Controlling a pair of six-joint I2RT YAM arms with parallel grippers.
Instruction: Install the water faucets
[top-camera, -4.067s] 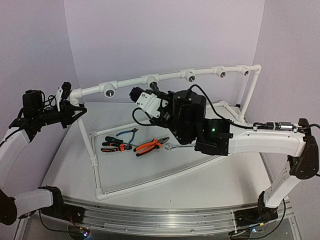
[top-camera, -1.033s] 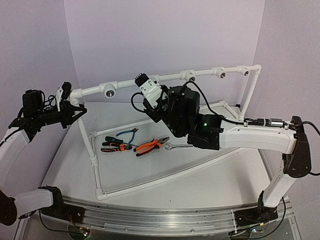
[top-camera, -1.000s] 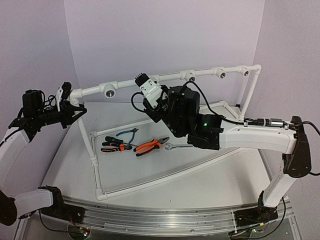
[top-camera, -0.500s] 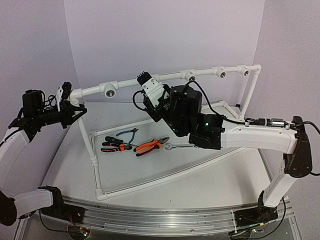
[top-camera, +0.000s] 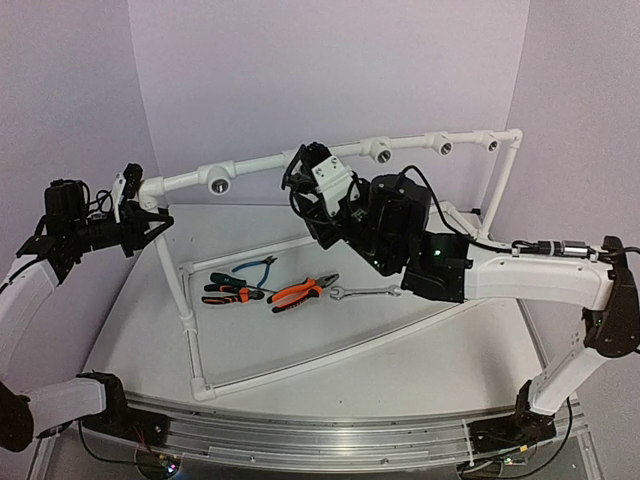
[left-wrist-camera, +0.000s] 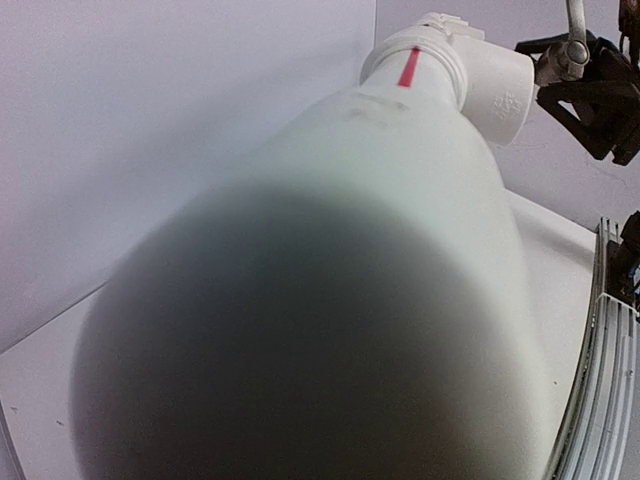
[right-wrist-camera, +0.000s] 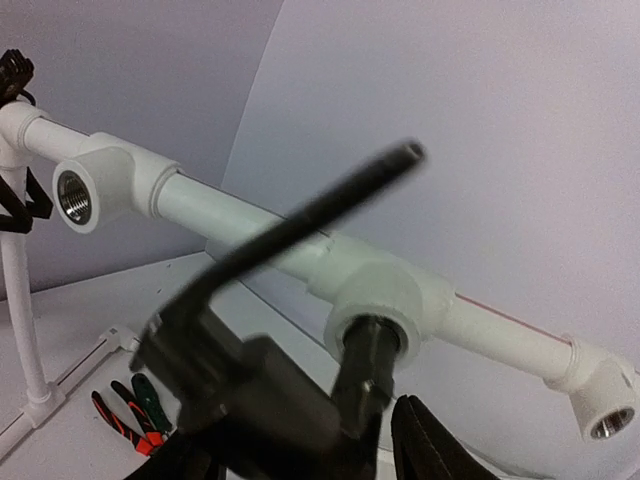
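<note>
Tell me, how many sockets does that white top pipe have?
5: the left socket; the middle socket, with the faucet in it; three right sockets. The top view hides the middle one behind the arm.

Setting: a robotics laboratory test cell.

Indicators:
- The left arm and right arm are robot arms, mounted on an aluminium rail at the near edge of a white surface.
- Plain pale backdrop panels enclose the back and both sides.
- A free-standing white pipe frame with threaded fittings stands on the surface.
- Pliers and a wrench are laid out within its base.
</note>
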